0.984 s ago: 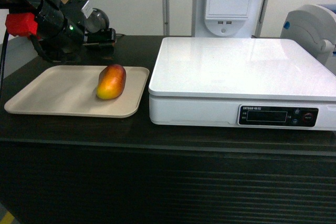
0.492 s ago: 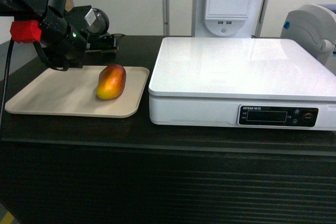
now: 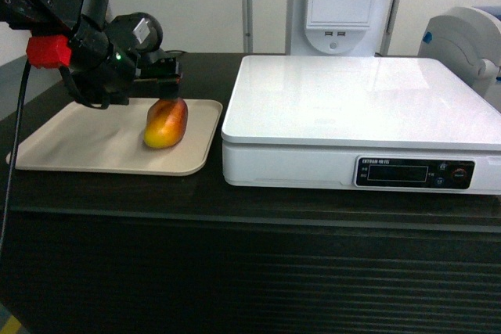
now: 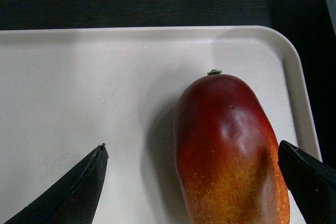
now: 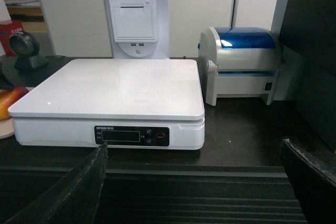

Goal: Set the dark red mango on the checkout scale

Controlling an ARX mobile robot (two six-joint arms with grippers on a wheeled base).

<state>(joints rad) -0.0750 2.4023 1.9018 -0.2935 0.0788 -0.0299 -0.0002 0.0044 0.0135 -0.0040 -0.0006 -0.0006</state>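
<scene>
The dark red mango [image 3: 166,123] lies on a beige tray [image 3: 70,146] at the left of the black checkout counter [image 3: 235,201]. My left gripper [image 3: 166,90] hangs over the mango's far end. In the left wrist view it [image 4: 192,148] is open, with the mango [image 4: 231,156] between its fingertips [image 4: 97,156], closer to the right one and not gripped. The white scale [image 3: 360,107] stands to the right of the tray, its top bare. My right gripper [image 5: 194,145] is open and holds nothing, in front of the counter's ribbed panel and facing the scale [image 5: 115,85].
A white receipt printer stand [image 3: 338,5] rises behind the scale. A white and blue label printer [image 5: 244,61] sits to the scale's right. A dark scanner [image 5: 23,51] stands at the back left. The tray's rim [image 4: 299,93] runs close to the mango's right side.
My left arm has come down a little over the mango's far end. The mango, tray and scale have stayed put.
</scene>
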